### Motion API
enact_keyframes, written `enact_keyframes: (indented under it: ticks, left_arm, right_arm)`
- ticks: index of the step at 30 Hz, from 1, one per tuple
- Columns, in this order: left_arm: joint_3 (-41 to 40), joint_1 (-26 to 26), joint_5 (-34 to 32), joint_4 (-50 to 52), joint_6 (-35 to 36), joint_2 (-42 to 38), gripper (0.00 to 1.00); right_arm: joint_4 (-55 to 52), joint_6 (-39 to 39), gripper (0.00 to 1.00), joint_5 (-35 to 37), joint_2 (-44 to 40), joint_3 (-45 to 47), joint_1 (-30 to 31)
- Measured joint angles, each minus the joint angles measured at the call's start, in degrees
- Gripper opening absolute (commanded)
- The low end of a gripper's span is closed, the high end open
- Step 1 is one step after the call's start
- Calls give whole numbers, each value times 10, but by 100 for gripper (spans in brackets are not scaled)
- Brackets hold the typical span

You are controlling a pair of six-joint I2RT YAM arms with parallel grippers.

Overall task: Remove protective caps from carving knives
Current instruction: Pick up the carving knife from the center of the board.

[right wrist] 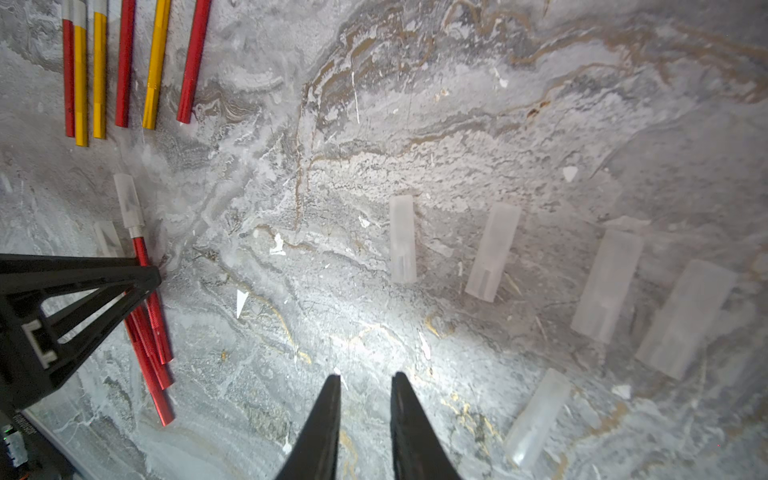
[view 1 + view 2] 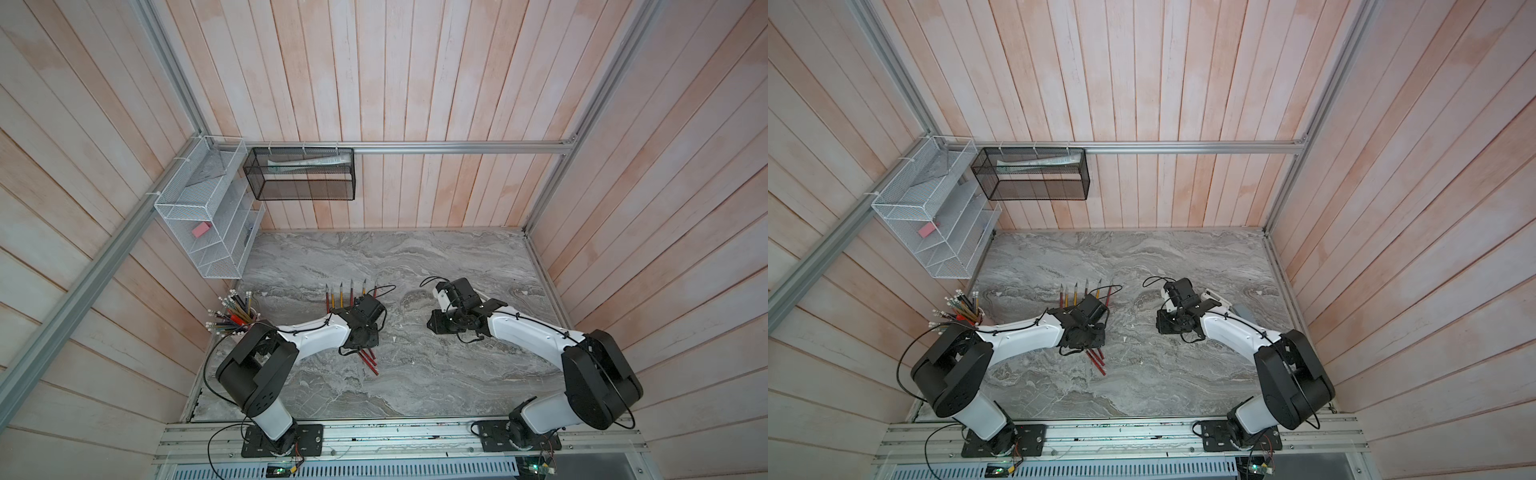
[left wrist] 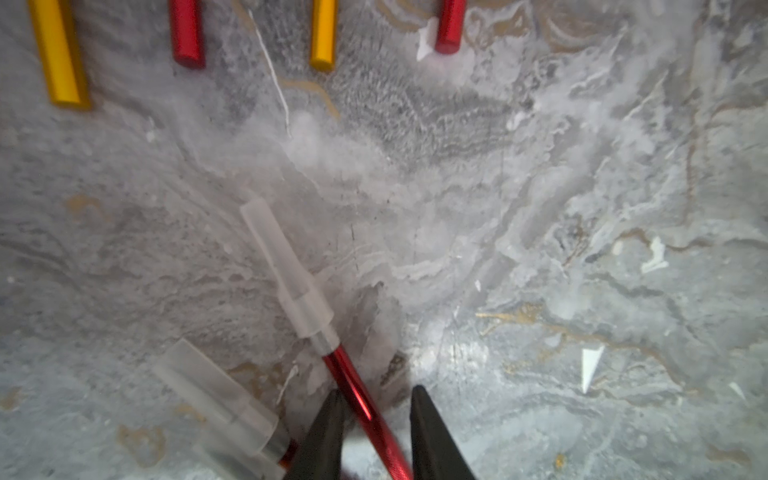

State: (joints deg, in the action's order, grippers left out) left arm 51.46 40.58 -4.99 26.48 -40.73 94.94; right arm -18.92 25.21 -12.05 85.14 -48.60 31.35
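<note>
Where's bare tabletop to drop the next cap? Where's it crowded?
Free: far half of the marble table, between back wall and the uncapped knife row; the near strip along the front rail; the gap between the capped red knives and the loose caps. Crowded: under the left gripper, and around the pencil cup.

No text, label or number can be read. A pale packet (image 2: 305, 163) in the black mesh basket (image 2: 299, 195) bears print too small to make out; a black housing (image 1: 18, 419) carries one blurred marking.
</note>
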Motion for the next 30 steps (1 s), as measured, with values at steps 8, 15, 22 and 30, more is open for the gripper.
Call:
enact_keyframes:
  ticks: [8, 15, 22, 30]
  left_arm:
    - [6, 0, 1, -12, 7, 10, 11]
    - [9, 3, 7, -22, 8, 14, 7]
    - [26, 13, 21, -37, 11, 33, 0]
    - [54, 13, 32, -37, 24, 52, 0]
  right_arm:
    - [0, 0, 24, 0, 0, 0, 0]
    - [0, -2, 24, 0, 0, 0, -6]
    - [3, -4, 24, 0, 0, 1, -16]
    - [56, -15, 0, -58, -52, 45, 26]
